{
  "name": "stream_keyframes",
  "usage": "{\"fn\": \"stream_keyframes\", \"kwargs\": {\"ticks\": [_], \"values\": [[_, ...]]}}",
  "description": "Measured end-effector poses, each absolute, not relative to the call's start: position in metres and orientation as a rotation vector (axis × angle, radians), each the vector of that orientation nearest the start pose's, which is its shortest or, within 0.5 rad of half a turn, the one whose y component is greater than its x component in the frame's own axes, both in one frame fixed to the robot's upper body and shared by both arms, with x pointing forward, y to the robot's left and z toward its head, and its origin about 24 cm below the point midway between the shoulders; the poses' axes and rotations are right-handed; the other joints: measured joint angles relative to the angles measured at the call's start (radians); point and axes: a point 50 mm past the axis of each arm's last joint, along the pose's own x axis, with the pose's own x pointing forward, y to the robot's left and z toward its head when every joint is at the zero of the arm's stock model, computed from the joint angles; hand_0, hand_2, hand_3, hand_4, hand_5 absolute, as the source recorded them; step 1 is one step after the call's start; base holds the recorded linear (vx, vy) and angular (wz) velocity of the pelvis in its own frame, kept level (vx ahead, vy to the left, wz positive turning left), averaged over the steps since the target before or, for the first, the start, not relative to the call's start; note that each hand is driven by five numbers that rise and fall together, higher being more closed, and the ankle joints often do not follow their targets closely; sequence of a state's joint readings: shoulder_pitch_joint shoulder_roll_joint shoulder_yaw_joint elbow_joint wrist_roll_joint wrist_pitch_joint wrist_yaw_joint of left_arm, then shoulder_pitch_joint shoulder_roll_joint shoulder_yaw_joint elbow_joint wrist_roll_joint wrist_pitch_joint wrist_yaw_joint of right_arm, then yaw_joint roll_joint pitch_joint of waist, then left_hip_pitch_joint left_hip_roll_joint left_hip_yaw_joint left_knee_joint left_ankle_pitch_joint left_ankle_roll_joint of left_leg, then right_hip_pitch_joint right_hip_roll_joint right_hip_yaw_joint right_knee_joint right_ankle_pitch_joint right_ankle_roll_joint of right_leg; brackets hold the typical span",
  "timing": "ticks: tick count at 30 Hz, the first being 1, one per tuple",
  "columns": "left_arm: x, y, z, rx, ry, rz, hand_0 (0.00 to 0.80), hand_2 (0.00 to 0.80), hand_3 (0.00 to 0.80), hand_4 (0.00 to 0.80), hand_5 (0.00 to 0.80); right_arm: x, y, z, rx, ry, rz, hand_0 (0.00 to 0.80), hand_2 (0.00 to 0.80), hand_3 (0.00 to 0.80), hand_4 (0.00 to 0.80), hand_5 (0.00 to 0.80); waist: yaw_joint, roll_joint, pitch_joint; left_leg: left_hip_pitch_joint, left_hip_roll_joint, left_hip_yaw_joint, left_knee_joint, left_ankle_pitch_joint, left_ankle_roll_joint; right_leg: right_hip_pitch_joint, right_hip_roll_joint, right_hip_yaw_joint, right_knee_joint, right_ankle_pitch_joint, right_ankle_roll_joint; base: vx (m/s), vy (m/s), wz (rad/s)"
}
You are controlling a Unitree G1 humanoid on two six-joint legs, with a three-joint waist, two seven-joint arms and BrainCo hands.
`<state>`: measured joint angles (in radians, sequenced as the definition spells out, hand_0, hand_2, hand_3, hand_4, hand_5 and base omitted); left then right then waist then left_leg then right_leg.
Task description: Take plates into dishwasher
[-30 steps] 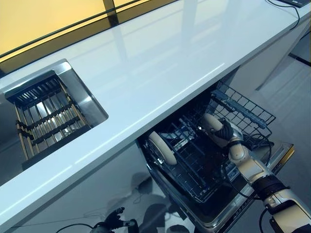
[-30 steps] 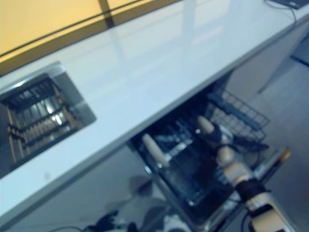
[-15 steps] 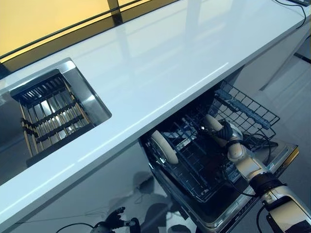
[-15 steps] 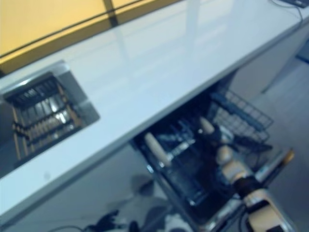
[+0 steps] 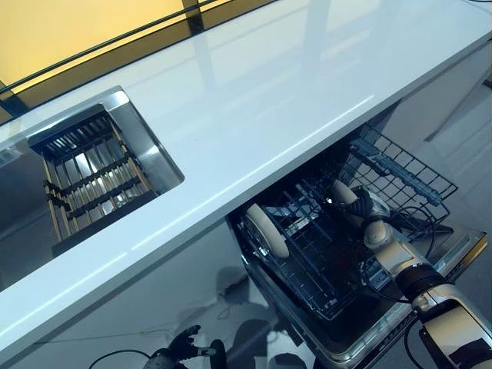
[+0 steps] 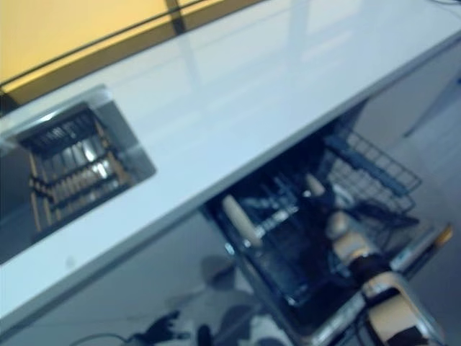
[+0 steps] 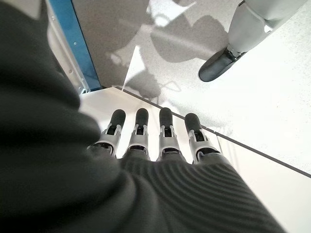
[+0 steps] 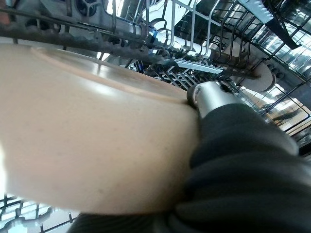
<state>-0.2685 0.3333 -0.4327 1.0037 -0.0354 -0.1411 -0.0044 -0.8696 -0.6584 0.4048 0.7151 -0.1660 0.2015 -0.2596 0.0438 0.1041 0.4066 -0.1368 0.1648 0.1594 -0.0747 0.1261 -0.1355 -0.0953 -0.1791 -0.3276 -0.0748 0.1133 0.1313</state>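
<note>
- At the bottom edge of the left eye view, the left hand (image 5: 184, 347) hangs low over the floor (image 7: 272, 97); its wrist view shows the fingers (image 7: 165, 128) out straight, holding nothing
- At the lower right, the right hand (image 5: 367, 209) reaches into the dishwasher rack (image 5: 323, 254) and grips a tan plate (image 5: 344, 192) by its edge. In the right wrist view that plate (image 8: 87, 141) fills most of the frame, with the thumb (image 8: 209, 97) pressed on its rim
- The held plate stands on edge inside the rack, on the right side of it
- A second tan plate (image 5: 266, 229) stands on edge at the left side of the same rack, well apart from the first
- Above the rack, the white bench (image 5: 254, 100) runs across the frame
- At the left of the frame, a steel sink (image 5: 146, 150) is set in the bench, with a dish rack (image 5: 88, 181) inside it
</note>
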Motion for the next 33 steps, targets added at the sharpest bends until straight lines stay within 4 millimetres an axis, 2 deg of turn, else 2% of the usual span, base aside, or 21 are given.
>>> {"fn": "stream_keyframes", "kwargs": {"ticks": [14,23,33], "values": [[0.2384,0.2012,-0.0900,0.495,0.637,-0.240,0.000,0.000,0.000,0.000,0.000,0.3907,-0.2508,0.1776,-1.111,-0.006,-0.290,0.800,0.800,0.800,0.800,0.800,0.005,-0.001,0.002,-0.019,0.000,-0.011,0.000,0.011,0.000,-0.014,-0.001,-0.011,0.010,0.000,-0.001,-0.001,0.002,0.02],[0.2406,0.2003,-0.0884,0.495,0.630,-0.241,0.000,0.000,0.000,0.000,0.000,0.3906,-0.2539,0.1770,-1.115,0.009,-0.292,0.800,0.800,0.800,0.800,0.800,0.023,-0.005,0.005,-0.020,0.000,-0.012,0.000,0.012,0.001,-0.014,-0.001,-0.012,0.011,0.001,-0.001,0.000,0.000,0.00],[0.2412,0.2001,-0.0879,0.495,0.629,-0.241,0.000,0.000,0.000,0.000,0.000,0.3912,-0.2539,0.1754,-1.112,0.018,-0.292,0.800,0.800,0.800,0.800,0.800,0.024,-0.008,0.007,-0.020,0.000,-0.015,0.000,0.014,0.001,-0.013,-0.001,-0.013,0.013,0.001,-0.001,0.000,0.000,0.00]]}}
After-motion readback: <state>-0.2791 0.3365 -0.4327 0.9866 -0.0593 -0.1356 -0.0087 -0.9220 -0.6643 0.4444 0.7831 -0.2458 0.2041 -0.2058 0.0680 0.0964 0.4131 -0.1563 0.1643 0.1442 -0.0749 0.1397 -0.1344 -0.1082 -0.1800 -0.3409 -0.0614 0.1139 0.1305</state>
